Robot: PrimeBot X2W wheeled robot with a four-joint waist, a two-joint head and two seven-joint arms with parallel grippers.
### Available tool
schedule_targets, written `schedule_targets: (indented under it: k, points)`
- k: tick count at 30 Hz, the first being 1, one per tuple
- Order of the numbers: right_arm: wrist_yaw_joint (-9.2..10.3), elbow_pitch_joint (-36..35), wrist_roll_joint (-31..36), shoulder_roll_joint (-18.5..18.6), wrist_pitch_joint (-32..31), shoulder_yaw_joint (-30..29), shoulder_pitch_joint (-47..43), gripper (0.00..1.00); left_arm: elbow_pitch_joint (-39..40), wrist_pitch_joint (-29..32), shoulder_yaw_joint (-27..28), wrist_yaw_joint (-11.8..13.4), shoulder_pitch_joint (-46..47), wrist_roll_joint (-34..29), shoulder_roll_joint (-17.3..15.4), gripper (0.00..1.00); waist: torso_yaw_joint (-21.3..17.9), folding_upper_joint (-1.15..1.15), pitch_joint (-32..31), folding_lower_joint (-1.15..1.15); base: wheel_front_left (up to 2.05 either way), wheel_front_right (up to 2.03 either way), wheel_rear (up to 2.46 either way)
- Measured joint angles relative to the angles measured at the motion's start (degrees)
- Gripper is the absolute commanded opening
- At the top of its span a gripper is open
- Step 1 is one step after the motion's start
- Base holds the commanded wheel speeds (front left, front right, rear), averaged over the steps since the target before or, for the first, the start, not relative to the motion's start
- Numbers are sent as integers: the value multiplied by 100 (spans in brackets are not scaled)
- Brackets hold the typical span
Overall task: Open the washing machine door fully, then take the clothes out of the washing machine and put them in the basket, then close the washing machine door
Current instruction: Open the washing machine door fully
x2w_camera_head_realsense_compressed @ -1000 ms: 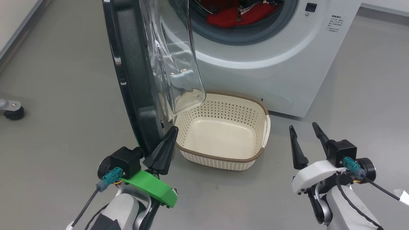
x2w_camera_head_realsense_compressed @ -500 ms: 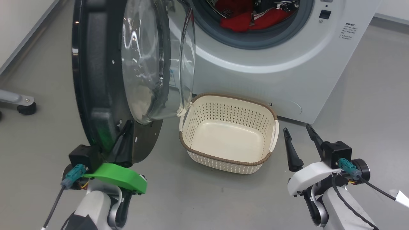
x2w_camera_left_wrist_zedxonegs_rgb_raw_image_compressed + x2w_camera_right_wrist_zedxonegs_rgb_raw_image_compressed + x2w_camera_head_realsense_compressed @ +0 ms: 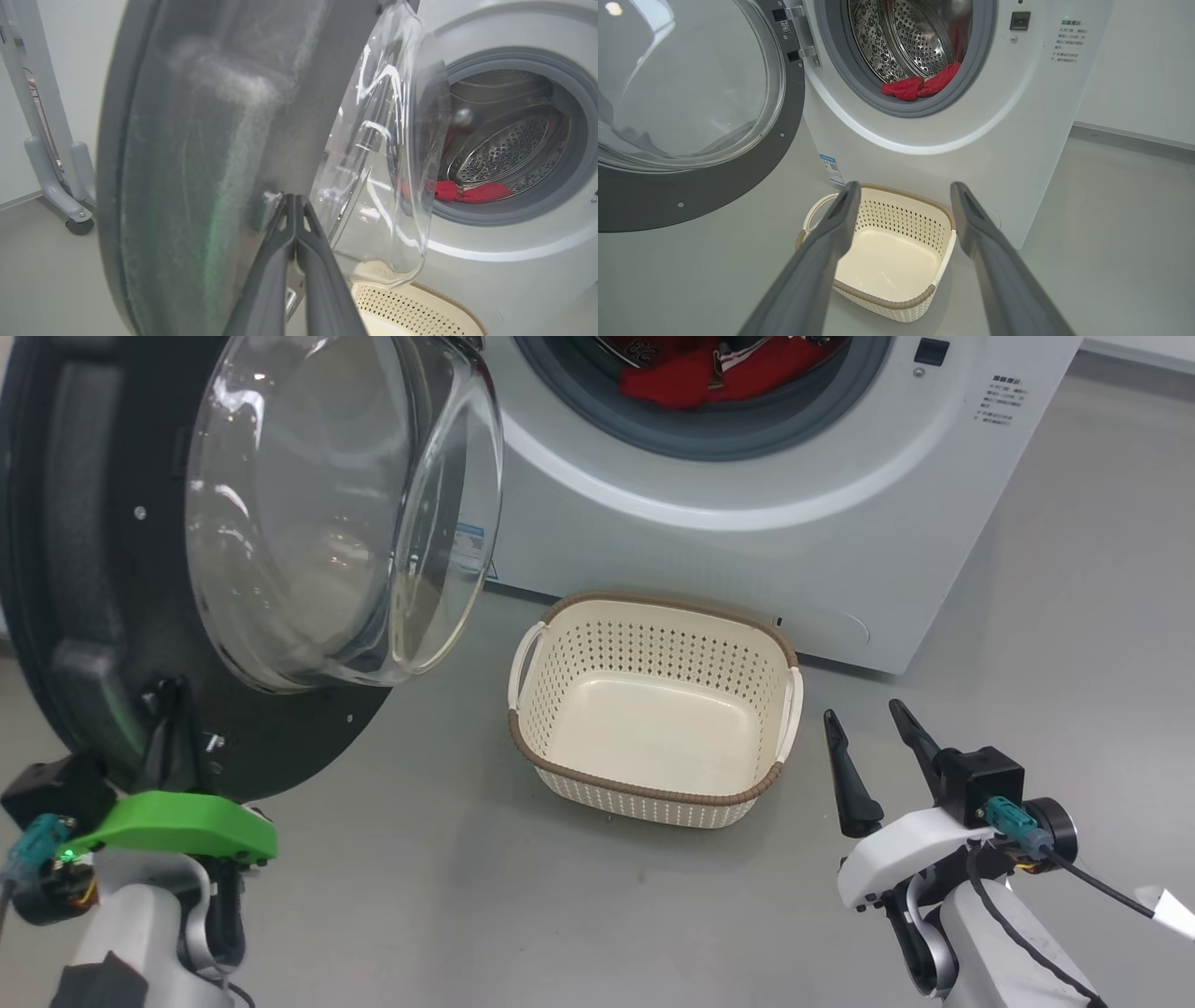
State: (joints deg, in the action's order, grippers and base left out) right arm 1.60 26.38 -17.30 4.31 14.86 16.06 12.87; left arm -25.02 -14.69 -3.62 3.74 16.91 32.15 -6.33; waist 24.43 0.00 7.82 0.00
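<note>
Left fingers point(image 3: 275, 252), closed, seemingly touch the washing machine door point(image 3: 56, 569).

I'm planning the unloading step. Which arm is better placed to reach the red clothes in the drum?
Right, probably: the right gripper is open, free and points toward the clothes; the left gripper is shut, busy at the washing machine door.

Black-rimmed door point(image 3: 56, 569), clear glass point(image 3: 308, 523); white washer point(image 3: 747, 560), grey gasket point(image 3: 924, 109), dimpled steel drum point(image 3: 920, 42); red clothes point(image 3: 920, 84); cream perforated basket point(image 3: 653, 812), brown woven rim; grey floor point(image 3: 420, 915); green bracket point(image 3: 177, 821) at seven o'clock.
</note>
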Motion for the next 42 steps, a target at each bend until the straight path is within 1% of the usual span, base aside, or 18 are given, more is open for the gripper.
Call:
schedule_targets:
  k: [3, 12, 14, 17, 22, 26, 30, 32, 35, 37, 42]
  points:
    - [-1, -3, 20, 0, 0, -16, 41, 100, -85, 0, 202, 27, 132, 64, -78, 0, -43, 0, 59, 0, 0, 0, 0]
    - [-4, -11, 33, 0, 0, -31, 136, 100, -539, 0, 541, 59, 518, 63, -364, 0, -202, 0, 251, 0, 0, 0, 0]
    - [-47, -9, 33, 0, 0, -36, 158, 100, -627, 0, 620, 107, 599, 62, -402, 0, -238, 0, 291, 0, 0, 0, 0]
    - [-53, -12, 36, 0, 0, -46, 221, 100, -756, 0, 705, 119, 709, 60, -479, 0, -293, 0, 347, 0, 0, 0, 0]
    - [-96, -4, 75, 1, 0, -82, 242, 100, -965, 0, 924, 160, 870, 59, -563, 0, -385, 0, 399, 0, 0, 0, 0]
    - [-96, 7, 75, 8, 0, -149, 242, 100, -1024, 0, 938, 176, 946, 20, -572, 0, -415, 0, 390, 0, 0, 0, 0]
    - [-98, 29, 75, -1, 0, -174, 242, 100, -1016, 0, 895, 175, 945, -165, -565, 0, -440, 0, 310, 0, 0, 0, 0]
    - [-101, 31, 75, -5, 0, -182, 242, 100, -931, 0, 834, 136, 939, -271, -554, 0, -459, 0, 261, 0, 0, 0, 0]
    - [-104, 36, 73, -24, 0, -221, 238, 100, -748, -1, 687, -12, 903, -416, -476, 0, -490, 0, 176, 0, 0, 0, 0]
    - [-103, 36, 70, -33, 0, -254, 226, 100, -612, -1, 561, -124, 828, -559, -352, 0, -515, 0, 112, 0, 0, 0, 0]
    - [-103, 49, 53, -66, 0, -300, 174, 100, -352, -1, 326, -392, 453, -693, -14, 0, -619, 0, -50, 0, 0, 0, 0]
